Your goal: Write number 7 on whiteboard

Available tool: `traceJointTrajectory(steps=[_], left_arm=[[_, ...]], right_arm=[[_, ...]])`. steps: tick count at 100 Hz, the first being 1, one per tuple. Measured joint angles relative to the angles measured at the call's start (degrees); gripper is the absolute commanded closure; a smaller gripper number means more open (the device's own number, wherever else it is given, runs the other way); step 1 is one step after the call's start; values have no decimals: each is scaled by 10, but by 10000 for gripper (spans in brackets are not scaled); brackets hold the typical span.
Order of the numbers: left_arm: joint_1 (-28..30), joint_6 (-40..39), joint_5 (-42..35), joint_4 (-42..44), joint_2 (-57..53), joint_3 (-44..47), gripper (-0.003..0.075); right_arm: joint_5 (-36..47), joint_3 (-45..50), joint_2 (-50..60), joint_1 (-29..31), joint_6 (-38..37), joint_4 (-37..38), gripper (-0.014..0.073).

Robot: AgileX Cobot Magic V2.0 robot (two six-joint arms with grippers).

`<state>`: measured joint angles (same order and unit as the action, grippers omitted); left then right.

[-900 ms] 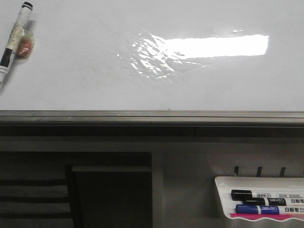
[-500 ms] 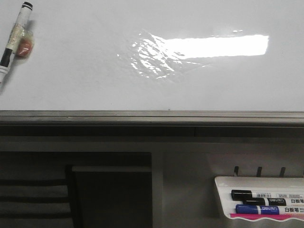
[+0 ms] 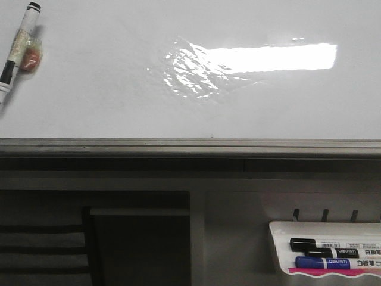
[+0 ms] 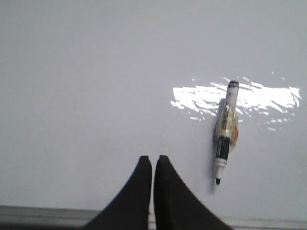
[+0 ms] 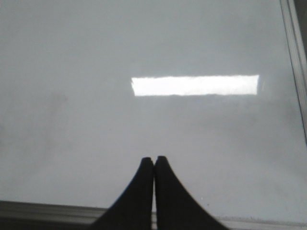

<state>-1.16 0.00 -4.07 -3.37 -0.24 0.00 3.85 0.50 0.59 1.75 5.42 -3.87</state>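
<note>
whiteboard (image 3: pixel 107 77): lies flat, no 7 visible on it | marker (image 3: pixel 18 47): uncapped, lying on the board's far-left part | left gripper (image 4: pixel 152 160): jaws together, holding nothing, near the marker | right gripper (image 5: pixel 154 160): jaws together, over bare board | marker tray (image 3: pixel 280 250): lower right, holds black and blue markers

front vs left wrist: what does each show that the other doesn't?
Front view only: the white marker tray below the board, holding two black markers and a blue marker, plus three hooks above it. No gripper appears there.

Left wrist view only: the left gripper, fingertips together and holding nothing, and the loose marker's uncapped tip.

Both: the whiteboard, its grey edge rail, the bright light reflection, and the loose marker lying on the board. Neither shows a written 7.
</note>
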Motion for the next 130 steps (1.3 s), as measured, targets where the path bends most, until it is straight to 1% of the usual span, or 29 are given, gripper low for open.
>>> traceJointTrajectory(steps=[10,25,32,43,70,80,89,98,130], left_arm=[[0,0,-23,0,0,0,741],[0,0,-8,0,0,-7,741],[0,0,24,-1,1,-28,741],[0,0,88,-1,28,-91,741],[0,-3,284,-1,171,-281,741],[0,0,331,-1,215,-335,741],[0,0,344,-2,240,-361,741],[0,0,346,-2,252,-366,741],[0,0,349,-5,258,-366,741]], right_arm=[[-7,0,0,0,0,0,665],[-84,-28,0,0,0,-17,665],[-114,-62,-3,0,0,-29,665],[-156,-122,-39,0,0,-37,665],[-267,-276,-189,0,0,-40,665],[-293,-317,-240,0,0,-40,665],[-303,-338,-273,0,0,-40,665],[-304,-344,-291,0,0,-40,665],[-307,-345,-296,0,0,-40,665]])
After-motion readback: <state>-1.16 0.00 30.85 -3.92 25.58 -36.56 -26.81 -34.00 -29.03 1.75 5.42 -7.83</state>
